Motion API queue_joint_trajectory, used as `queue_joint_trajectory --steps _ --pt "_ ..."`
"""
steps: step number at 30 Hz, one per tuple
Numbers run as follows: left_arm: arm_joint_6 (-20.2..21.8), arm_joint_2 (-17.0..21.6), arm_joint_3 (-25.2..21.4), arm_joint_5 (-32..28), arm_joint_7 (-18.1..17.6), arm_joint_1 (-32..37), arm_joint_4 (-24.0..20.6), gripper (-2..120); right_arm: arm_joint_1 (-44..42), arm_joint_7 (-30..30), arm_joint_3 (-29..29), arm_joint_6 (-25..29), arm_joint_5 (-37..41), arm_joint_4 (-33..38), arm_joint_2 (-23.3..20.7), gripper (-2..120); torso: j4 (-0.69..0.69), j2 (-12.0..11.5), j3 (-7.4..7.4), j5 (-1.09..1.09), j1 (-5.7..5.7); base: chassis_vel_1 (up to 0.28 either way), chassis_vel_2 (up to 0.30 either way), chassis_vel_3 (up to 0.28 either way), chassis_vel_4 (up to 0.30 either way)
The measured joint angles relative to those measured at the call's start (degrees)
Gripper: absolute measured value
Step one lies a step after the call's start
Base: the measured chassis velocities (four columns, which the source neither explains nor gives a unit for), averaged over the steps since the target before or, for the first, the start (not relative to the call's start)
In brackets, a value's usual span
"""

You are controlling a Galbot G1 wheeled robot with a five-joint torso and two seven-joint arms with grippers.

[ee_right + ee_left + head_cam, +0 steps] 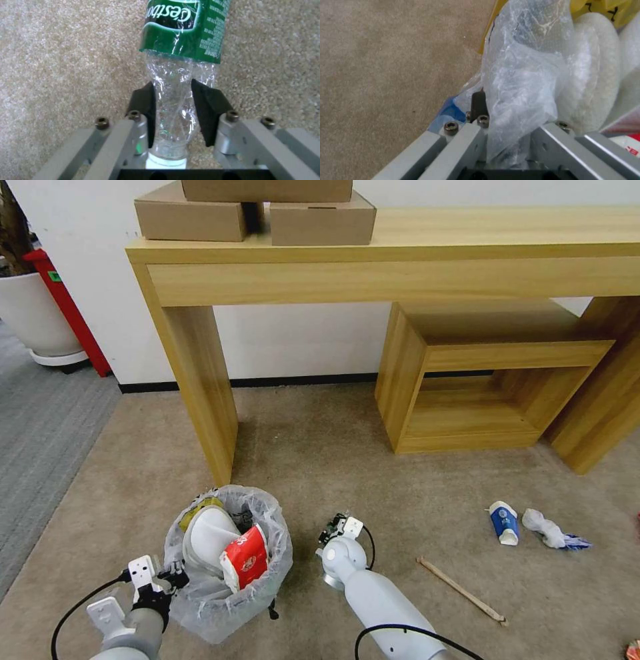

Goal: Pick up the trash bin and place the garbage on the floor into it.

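Observation:
The trash bin (220, 593), lined with a crinkled clear bag (520, 82), is at the lower left of the head view and holds a red wrapper (245, 559), a white piece and yellow packaging. My left gripper (168, 578) (506, 120) is shut on its near rim, with bag plastic pinched between the fingers. My right gripper (335, 529) (173, 100) hangs just right of the bin, low over the beige floor (320, 460). Its black pads (206, 107) are closing on the neck of a crushed clear bottle (176, 82) with a green label. More garbage lies to the right: a blue-white paper cup (505, 523), a crumpled tissue (545, 528) and a wooden stick (461, 591).
A wooden desk leg (200, 387) stands just behind the bin, and a low open shelf unit (480, 380) sits under the desk to the right. Cardboard boxes (320, 220) rest on the desk. A white planter (33, 313) and grey carpet (40, 433) are at the left.

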Motion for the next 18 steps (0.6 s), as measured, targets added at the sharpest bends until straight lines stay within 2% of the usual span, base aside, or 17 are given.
queue_joint_trajectory --steps 5,9,11,12,14,15,18 --pt "-0.08 0.1 0.2 -0.06 0.03 -0.65 0.58 1 -1.23 0.0 -0.07 -0.11 -0.42 2.02 -1.67 11 0.0 -0.01 0.01 -0.01 0.0 0.0 0.0 0.0 0.0" --pt "-0.09 0.5 0.2 -0.42 -0.01 -1.38 1.28 1 -3.78 -1.26 0.11 0.63 -0.78 7.56 -5.32 3 -0.05 -0.02 0.04 -0.03 0.01 0.0 0.0 0.0 0.0" --pt "-0.09 0.59 0.22 -0.5 -0.03 -1.81 1.69 1 -5.52 -4.28 0.67 2.58 -1.03 12.9 -8.08 0 -0.05 -0.02 0.03 -0.04 0.01 0.0 0.0 0.0 0.0" --pt "-0.09 0.59 0.22 -0.5 -0.03 -1.81 1.69 1 -5.52 -4.28 0.67 2.58 -1.03 12.9 -8.08 0 -0.05 -0.02 0.03 -0.04 0.01 0.0 0.0 0.0 0.0" --pt "-0.09 0.53 0.28 -0.52 -0.05 -2.42 2.19 1 -7.58 -8.61 1.34 5.45 -1.45 18.62 -11.23 0 -0.04 -0.02 0.03 -0.03 0.01 0.0 0.0 0.0 0.0" --pt "-0.09 0.53 0.28 -0.52 -0.05 -2.42 2.19 1 -7.58 -8.61 1.34 5.45 -1.45 18.62 -11.23 0 -0.04 -0.02 0.03 -0.03 0.01 0.0 0.0 0.0 0.0" --pt "-0.09 0.01 0.65 -0.36 -0.06 -2.99 2.73 1 -10.6 -16.28 2.21 10.34 -2.82 28.49 -16.57 0 -0.04 -0.02 0.02 -0.04 0.01 0.0 0.0 0.0 0.0"
